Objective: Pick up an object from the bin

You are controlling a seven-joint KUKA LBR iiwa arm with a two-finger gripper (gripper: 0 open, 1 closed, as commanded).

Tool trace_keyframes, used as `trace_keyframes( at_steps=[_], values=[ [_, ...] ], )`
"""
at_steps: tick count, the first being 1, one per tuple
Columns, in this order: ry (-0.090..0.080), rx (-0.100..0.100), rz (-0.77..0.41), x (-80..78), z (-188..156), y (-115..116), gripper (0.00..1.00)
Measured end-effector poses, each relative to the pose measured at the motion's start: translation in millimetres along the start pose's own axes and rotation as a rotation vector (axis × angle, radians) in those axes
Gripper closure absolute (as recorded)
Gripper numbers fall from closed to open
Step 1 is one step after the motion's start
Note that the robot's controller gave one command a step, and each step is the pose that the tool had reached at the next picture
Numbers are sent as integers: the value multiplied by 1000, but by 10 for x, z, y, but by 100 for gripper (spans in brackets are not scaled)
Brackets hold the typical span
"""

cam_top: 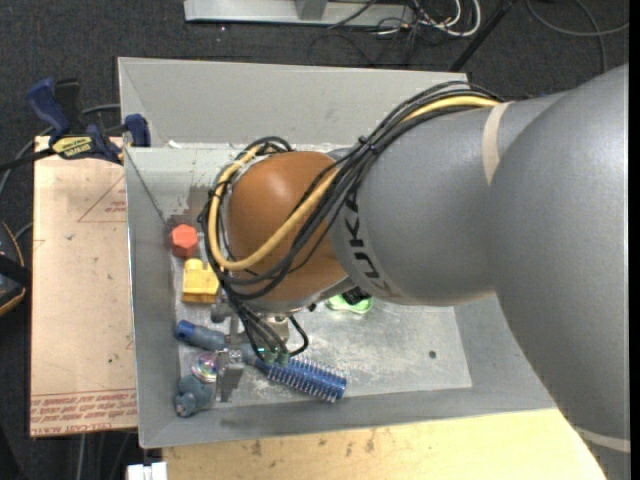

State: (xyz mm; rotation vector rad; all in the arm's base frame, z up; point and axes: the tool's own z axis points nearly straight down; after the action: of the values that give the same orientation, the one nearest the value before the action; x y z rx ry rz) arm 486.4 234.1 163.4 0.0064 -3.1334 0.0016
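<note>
Hanging low in the bin (300, 98), the gripper (238, 353) (opening: cannot tell) is beside 1 blue brush (305, 376), 1 yellow block (199, 283).

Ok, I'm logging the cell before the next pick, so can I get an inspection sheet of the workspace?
Surface: grey metal bin, floor scuffed.
Job's things: blue toothed brush, blue piece and silvery round piece lie nearest the gripper.
Clutter: yellow block, red piece, green thing, grey-blue lump.
Grippers: gripper low in the bin's lower-left part, under the orange cover; no held thing visible.
Cables: black and yellow cables cross the cover.
Surroundings: dark floor with loose cables above the bin.
</note>
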Motion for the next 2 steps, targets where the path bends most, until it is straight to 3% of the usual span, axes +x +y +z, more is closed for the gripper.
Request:
trace_keyframes(
  at_steps=[1, 2],
  values=[
    [-9, -5, 331, -22, 885, -639, 0],
    [-13, -6, 333, -36, 870, -638, 100]
  ],
)
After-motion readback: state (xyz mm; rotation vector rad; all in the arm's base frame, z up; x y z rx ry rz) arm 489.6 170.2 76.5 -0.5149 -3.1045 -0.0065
